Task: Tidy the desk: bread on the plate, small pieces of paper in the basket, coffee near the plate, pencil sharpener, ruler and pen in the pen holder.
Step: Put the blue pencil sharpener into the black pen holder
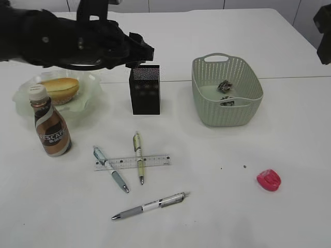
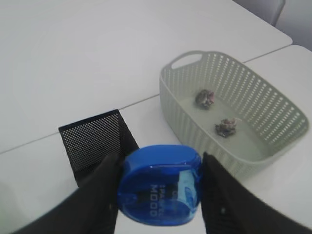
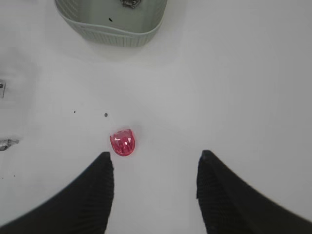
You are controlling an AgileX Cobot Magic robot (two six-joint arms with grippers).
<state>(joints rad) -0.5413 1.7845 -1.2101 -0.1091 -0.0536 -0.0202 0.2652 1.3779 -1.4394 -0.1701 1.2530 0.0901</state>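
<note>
We are noting the mesh pen holder (image 2: 92,139), black and upright on the table beside the basket (image 2: 273,122). We are seeing the left gripper (image 2: 158,190) clamping a blue pencil sharpener (image 2: 158,183) between both fingers, hanging just above the holder. The right gripper (image 3: 153,187) is standing empty, jaws apart, over a red pencil sharpener (image 3: 122,142) lying just ahead.

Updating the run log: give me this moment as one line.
left end effector: holds blue sharpener above pen holder | right end effector: open, empty | red sharpener: on table
</note>
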